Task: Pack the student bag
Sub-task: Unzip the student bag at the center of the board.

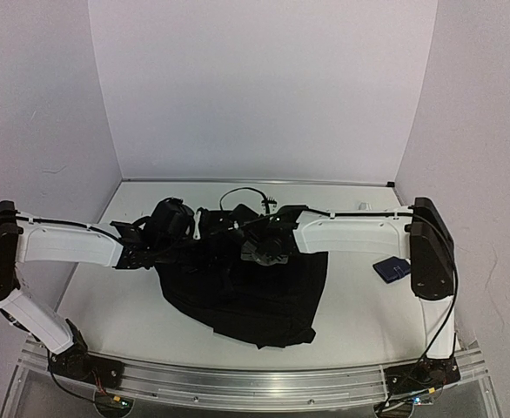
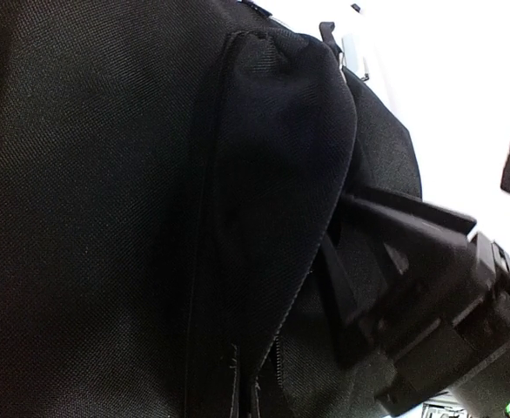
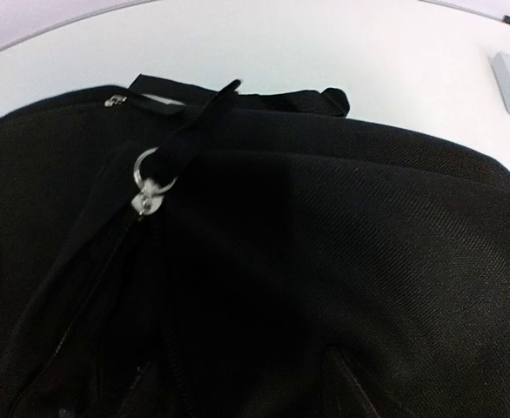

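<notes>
**Item:** student bag, soft black fabric, lying slumped mid-surface with its far end raised between the two arms.

**Fittings:** zipper pull, a metal ring on a black tab, at the upper seam.

**Left gripper**: jaws clenched, apparently on a fold near the bag's upper middle.

**Right gripper**: over the bag's top, near the pull; its jaws are half open; cannot tell whether they are moving.

**Handling note:** likely opening the bag. Keep the left hold taut and draw the pull along the seam line.

**Surface**: white, bearing a blue pouch to the right.

**Room:** plain pale walls.
</notes>
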Robot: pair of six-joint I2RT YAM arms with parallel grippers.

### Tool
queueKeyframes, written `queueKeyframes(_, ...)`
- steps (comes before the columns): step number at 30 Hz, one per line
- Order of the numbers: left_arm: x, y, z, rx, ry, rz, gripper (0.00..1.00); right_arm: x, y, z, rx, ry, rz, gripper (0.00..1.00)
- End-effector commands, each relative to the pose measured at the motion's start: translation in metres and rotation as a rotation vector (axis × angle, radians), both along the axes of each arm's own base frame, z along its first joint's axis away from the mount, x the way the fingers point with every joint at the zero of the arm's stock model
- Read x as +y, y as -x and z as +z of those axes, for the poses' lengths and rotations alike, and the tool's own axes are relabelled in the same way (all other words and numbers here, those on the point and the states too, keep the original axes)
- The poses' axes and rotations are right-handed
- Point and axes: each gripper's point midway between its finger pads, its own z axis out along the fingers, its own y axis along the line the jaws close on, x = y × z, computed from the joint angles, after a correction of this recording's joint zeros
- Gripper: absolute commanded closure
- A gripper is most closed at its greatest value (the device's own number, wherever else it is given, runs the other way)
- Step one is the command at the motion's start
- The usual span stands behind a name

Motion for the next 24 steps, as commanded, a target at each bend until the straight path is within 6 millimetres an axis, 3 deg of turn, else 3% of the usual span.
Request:
queueKeyframes(1, 0.006, 0.000, 0.002, 0.000, -0.001, 0.016, 1.00, -0.014, -0.016, 0.017, -0.067, 0.005, -0.070, 0.63)
queueKeyframes(4, 0.005, -0.004, -0.005, 0.007, -0.018, 0.032, 1.00, -0.015, -0.010, 0.033, -0.053, -0.032, -0.042, 0.86)
queueKeyframes(7, 0.003, -0.010, -0.013, 0.015, -0.046, 0.045, 1.00, -0.014, -0.001, 0.062, -0.042, -0.101, 0.005, 0.97)
queueKeyframes(14, 0.001, -0.023, -0.034, 0.030, -0.138, 0.072, 1.00, -0.015, 0.019, 0.125, -0.031, -0.241, 0.134, 1.00)
queueKeyframes(18, -0.005, -0.023, -0.041, 0.047, -0.141, 0.048, 0.97, -0.020, 0.022, 0.126, -0.005, -0.256, 0.166, 1.00)
queueKeyframes(24, -0.012, -0.021, -0.030, 0.018, -0.102, 0.006, 0.78, -0.020, 0.017, 0.113, 0.024, -0.250, 0.180, 1.00)
